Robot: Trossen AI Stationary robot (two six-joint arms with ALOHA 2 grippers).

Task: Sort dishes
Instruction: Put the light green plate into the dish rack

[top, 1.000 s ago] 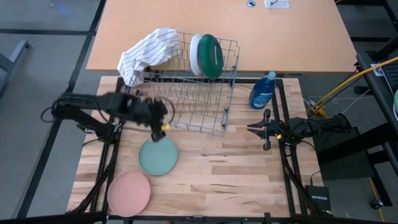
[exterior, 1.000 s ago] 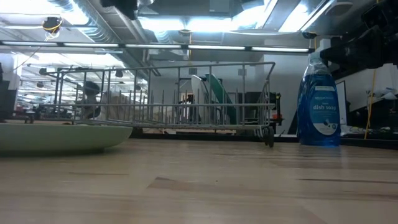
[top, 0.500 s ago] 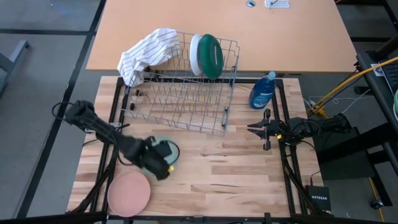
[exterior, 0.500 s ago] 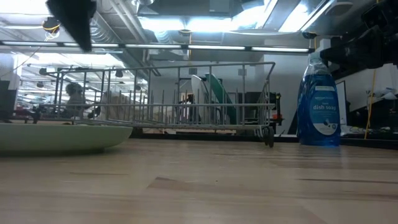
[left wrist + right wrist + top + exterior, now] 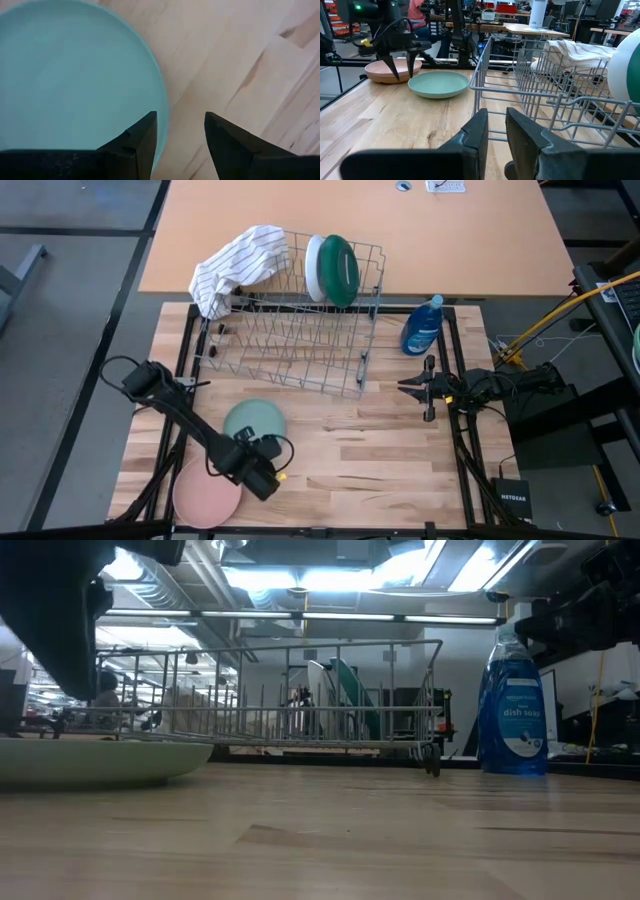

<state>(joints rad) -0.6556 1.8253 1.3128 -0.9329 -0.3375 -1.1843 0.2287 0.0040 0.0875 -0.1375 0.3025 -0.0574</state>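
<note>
The pale sage green plate (image 5: 250, 423) lies flat on the table; it also shows in the left wrist view (image 5: 70, 80) and the right wrist view (image 5: 439, 83). The pink plate (image 5: 205, 490) lies flat at the near left corner. The white plate (image 5: 316, 268) and the dark green plate (image 5: 340, 270) stand on edge in the wire rack (image 5: 290, 340). My left gripper (image 5: 262, 468) is open, pointing down over the sage plate's near rim (image 5: 161, 107), one finger over the plate and one over bare wood. My right gripper (image 5: 408, 387) waits at the table's right, a narrow gap between its fingers.
A striped white cloth (image 5: 238, 265) hangs over the rack's far left corner. A blue dish soap bottle (image 5: 422, 326) stands right of the rack. Bare wood (image 5: 380, 460) lies between the plates and the table's near right.
My left gripper has gone from the rack's near left side toward the table's near edge, across the sage plate to its near rim, and has come down. The plates have stayed where they were.
</note>
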